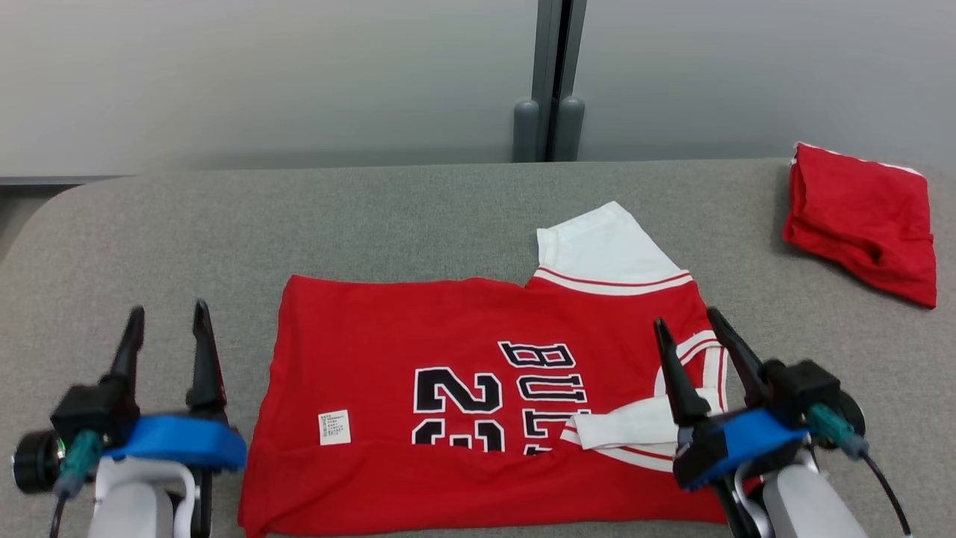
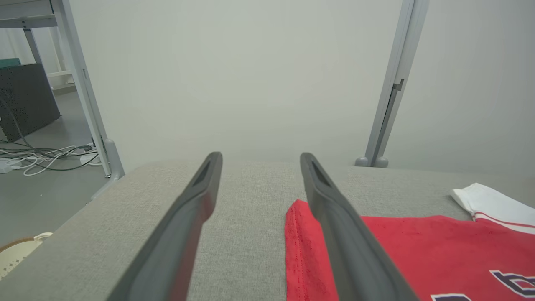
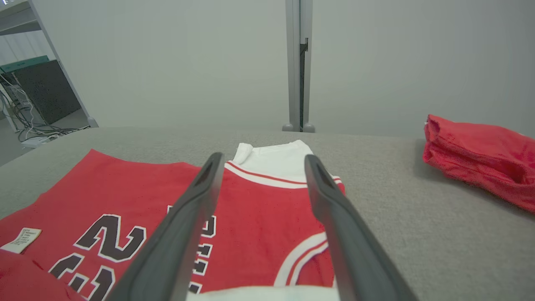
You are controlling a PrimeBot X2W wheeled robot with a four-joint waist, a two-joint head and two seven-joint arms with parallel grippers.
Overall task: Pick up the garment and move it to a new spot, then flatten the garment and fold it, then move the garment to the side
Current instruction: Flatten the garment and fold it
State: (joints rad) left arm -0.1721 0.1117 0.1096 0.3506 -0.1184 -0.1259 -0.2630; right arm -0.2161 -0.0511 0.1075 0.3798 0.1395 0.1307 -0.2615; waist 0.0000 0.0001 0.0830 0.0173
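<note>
The red shirt (image 1: 418, 329) is lying flat on the table (image 1: 187, 224), near its front edge. It is looking soft, light and floppy. The left pincer (image 1: 168, 314) and the right pincer (image 1: 683, 317) are standing spread wide, holding nothing. Pinching two corners is probably working best.

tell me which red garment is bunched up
The plain red garment at the table's far right; the numbered jersey lies flat but partly folded.
</note>
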